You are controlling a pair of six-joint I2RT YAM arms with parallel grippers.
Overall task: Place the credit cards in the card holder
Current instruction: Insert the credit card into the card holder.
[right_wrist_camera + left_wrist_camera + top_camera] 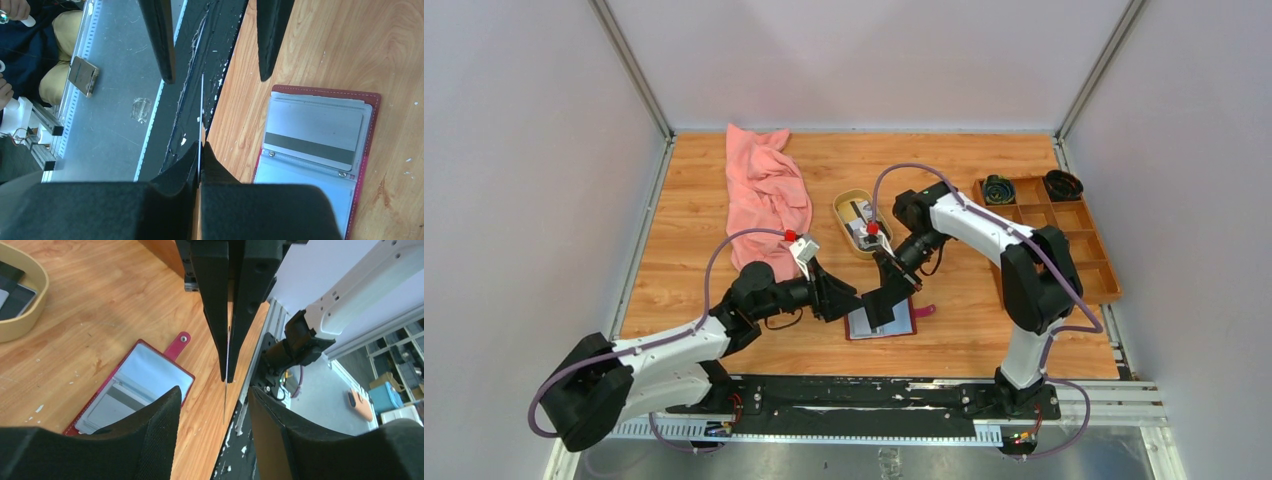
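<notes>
The dark red card holder (898, 326) lies open on the table near the front edge. Its grey panels (145, 375) shine, and a pale card with a dark stripe (315, 132) sits in one pocket. My right gripper (886, 298) (201, 145) is shut on a thin credit card (201, 110), held edge-on above the holder (367, 130). My left gripper (849, 298) (214, 392) is open, its fingers (160, 40) straddling that card (225, 405) without touching it. More cards (861, 228) lie in the tan dish (842, 203).
A pink cloth (764, 195) lies at the back left. A brown wooden compartment tray (1079, 245) stands at the right with two dark round items (998, 188) in its far cells. The table's front edge and black rail (250, 440) run right below the grippers.
</notes>
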